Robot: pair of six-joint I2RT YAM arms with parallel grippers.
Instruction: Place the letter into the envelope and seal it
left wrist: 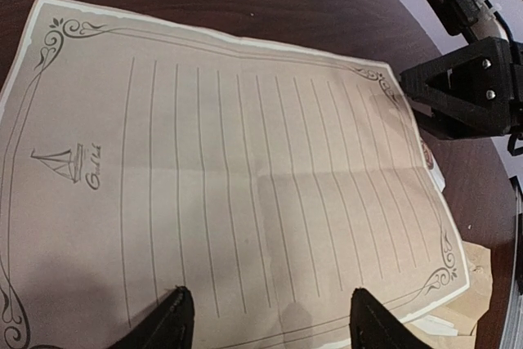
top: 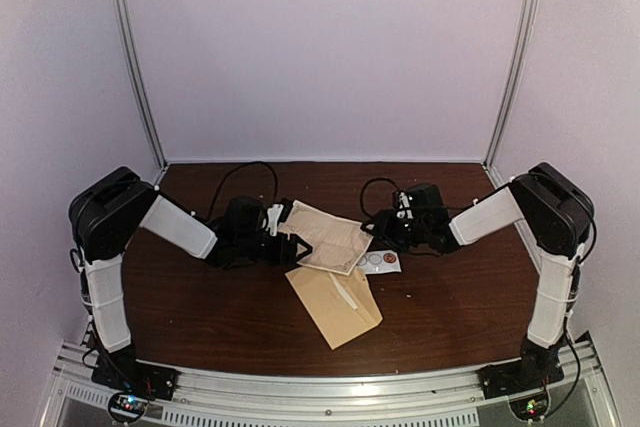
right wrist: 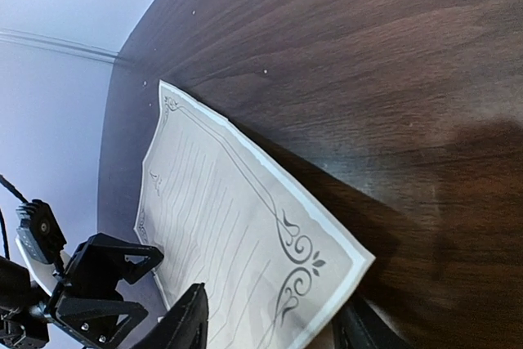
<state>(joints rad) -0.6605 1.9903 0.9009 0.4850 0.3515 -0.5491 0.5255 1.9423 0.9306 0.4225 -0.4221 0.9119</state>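
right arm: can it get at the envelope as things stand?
Probably yes. The envelope lies flat and mostly uncovered, nearer the bases than the letter, with only the letter's edge over its far end. But the right claw is open around the letter's corner, and the sticker card lies close by.

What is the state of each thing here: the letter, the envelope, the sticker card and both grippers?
Letter: unfolded, creased, outside the envelope.
Envelope: flat on the table, one corner under the letter; flap state unclear.
Sticker card: flat on the table, beside the letter.
Left gripper: open, over the letter's edge.
Right gripper: open, jaws around the letter's corner.
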